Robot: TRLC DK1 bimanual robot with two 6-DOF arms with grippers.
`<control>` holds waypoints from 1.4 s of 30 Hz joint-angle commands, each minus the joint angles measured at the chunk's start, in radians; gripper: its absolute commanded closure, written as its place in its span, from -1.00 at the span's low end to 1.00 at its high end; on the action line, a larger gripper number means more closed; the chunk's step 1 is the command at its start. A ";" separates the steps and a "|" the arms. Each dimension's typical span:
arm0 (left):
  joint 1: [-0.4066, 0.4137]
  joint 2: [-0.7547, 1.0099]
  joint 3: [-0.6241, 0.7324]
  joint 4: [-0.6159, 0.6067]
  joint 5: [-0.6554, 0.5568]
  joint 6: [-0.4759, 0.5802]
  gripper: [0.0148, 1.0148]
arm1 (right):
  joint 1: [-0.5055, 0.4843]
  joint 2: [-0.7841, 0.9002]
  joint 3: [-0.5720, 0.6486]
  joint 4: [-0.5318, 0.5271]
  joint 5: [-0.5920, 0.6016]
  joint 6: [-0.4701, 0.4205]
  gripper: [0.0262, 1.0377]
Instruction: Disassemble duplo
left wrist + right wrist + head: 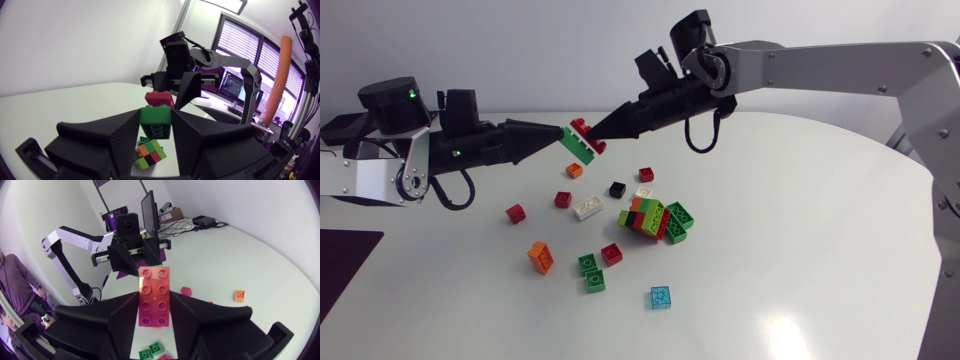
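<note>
Above desk (800, 250) toward far edge, well in from its sides: left gripper (560, 136) clamped on green brick (577, 147), right gripper (600, 129) clamped on red brick (583, 126) just apart from it; stacked cluster (655, 218) mid-desk below.

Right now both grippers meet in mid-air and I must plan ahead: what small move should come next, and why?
Probably pull the right gripper up and away, then set down the red brick, already off the green brick. The left gripper is shut on the green brick, the right on the red, and the two appear separated, held above the table.
</note>
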 commanded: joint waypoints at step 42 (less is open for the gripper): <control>-0.254 0.220 0.171 -0.413 -1.316 0.537 -0.01 | 0.188 0.406 0.379 -0.461 0.806 -0.096 0.31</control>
